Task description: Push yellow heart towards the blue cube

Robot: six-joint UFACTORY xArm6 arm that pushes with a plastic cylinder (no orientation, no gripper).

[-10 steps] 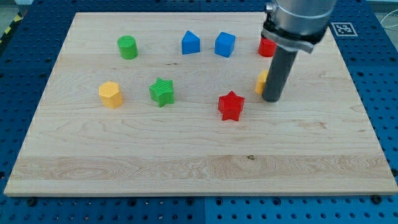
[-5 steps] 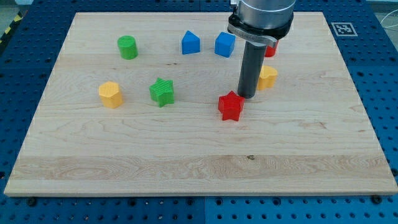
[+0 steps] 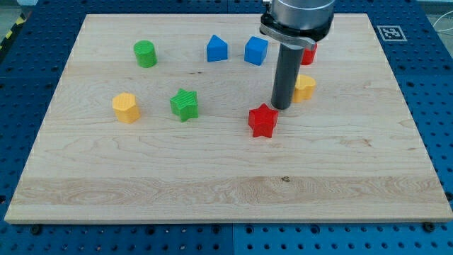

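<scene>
The yellow heart (image 3: 306,88) lies on the wooden board right of centre. The blue cube (image 3: 256,50) sits near the view's top, up and to the left of the heart. My tip (image 3: 282,107) rests on the board just left of the yellow heart and just above and right of the red star (image 3: 262,120). The rod stands between the heart and the blue cube's side of the board.
A blue house-shaped block (image 3: 217,48) sits left of the blue cube. A red block (image 3: 307,54) is partly hidden behind the rod. A green cylinder (image 3: 145,54), a green star (image 3: 185,105) and a yellow hexagon block (image 3: 126,108) lie on the left half.
My tip moved from the right side of the yellow heart to its left side. The heart stayed about where it was and now shows almost whole. In the last half second almost nothing moved.
</scene>
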